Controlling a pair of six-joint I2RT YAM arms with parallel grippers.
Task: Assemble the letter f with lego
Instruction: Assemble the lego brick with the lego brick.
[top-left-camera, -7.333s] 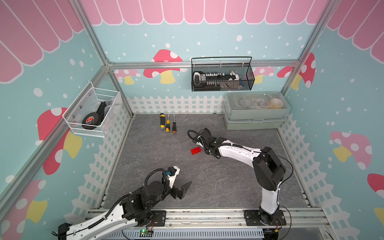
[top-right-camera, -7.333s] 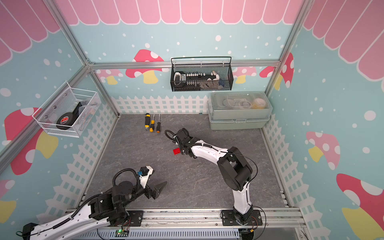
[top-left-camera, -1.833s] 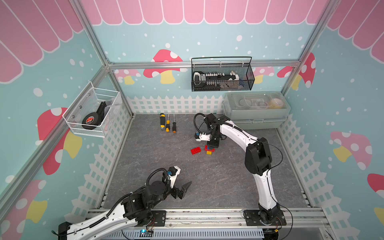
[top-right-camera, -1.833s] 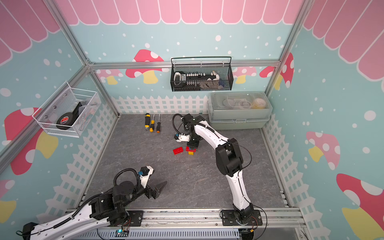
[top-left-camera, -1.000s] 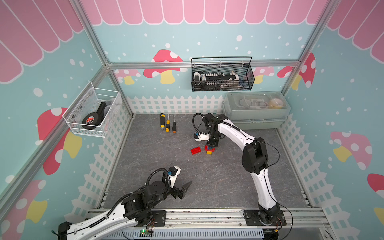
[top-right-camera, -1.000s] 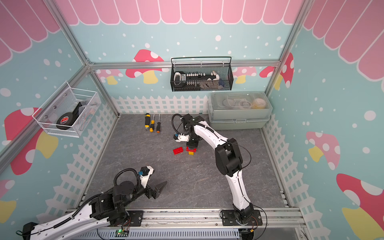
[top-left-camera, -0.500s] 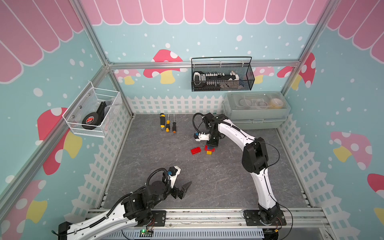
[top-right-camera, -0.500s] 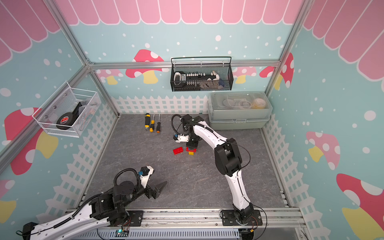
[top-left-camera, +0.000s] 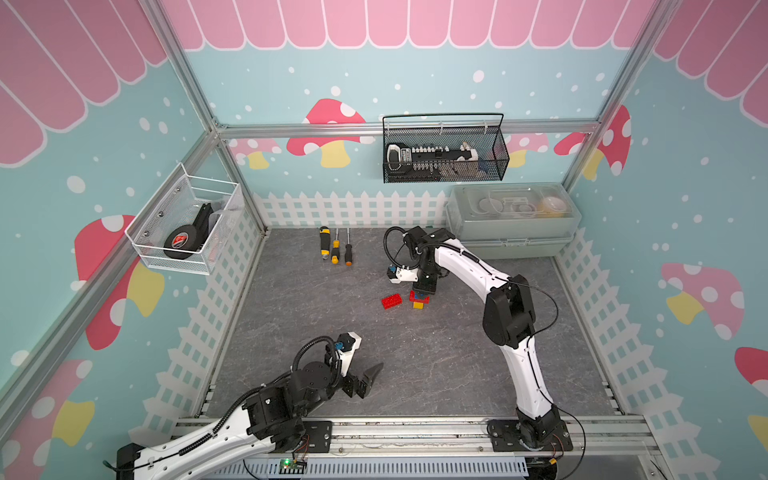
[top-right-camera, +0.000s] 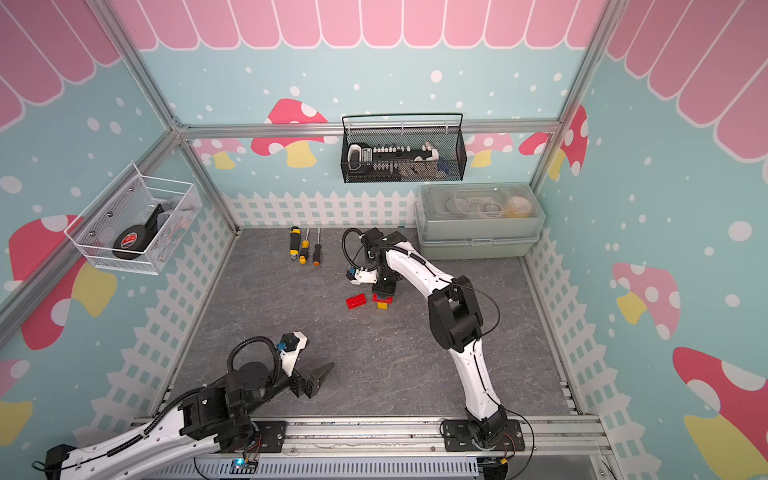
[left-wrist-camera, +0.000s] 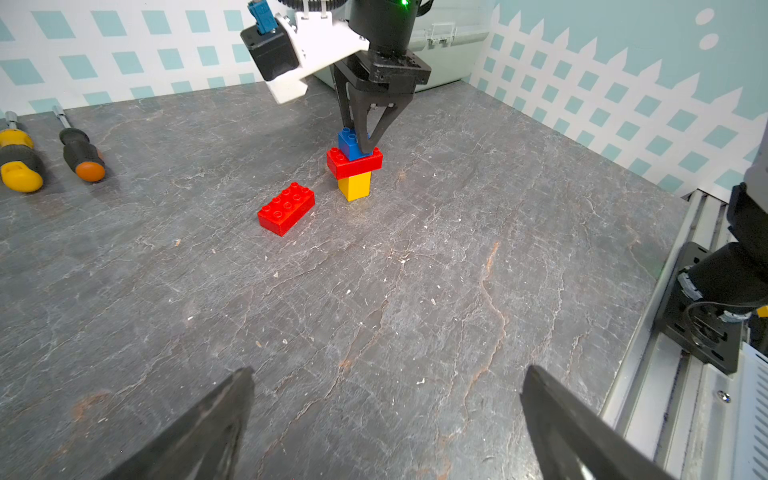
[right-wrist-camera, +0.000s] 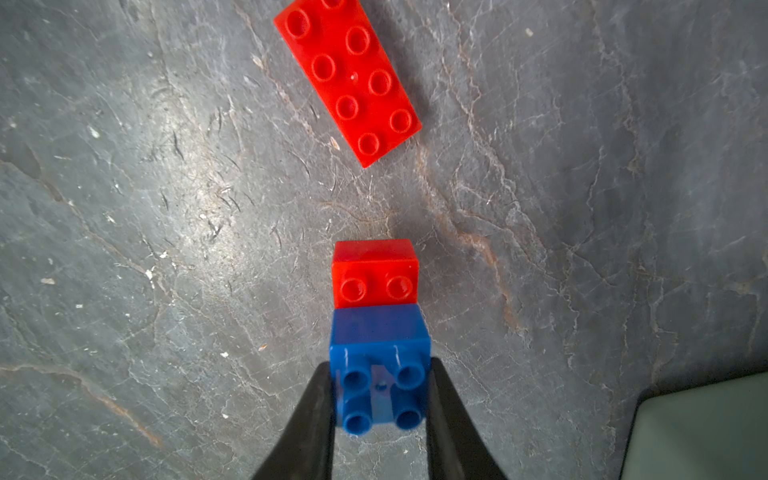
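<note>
My right gripper (left-wrist-camera: 365, 139): clenched on blue brick (right-wrist-camera: 380, 345), which sits on red bar (left-wrist-camera: 353, 164) over yellow stem (left-wrist-camera: 354, 187), mid-floor. Press straight down, release gently; narrow stack may tip. My left gripper (left-wrist-camera: 386, 374): spread, empty, near edge. Spare red brick (left-wrist-camera: 286, 209): just left of stack. Screwdrivers (top-left-camera: 334, 249) far left, box (top-left-camera: 511, 220) far right; neither obstructs.

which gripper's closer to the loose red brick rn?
Right. The right gripper is shut on the blue brick, just beside the loose red brick. The left gripper hangs open near the front rail, well away from it.
</note>
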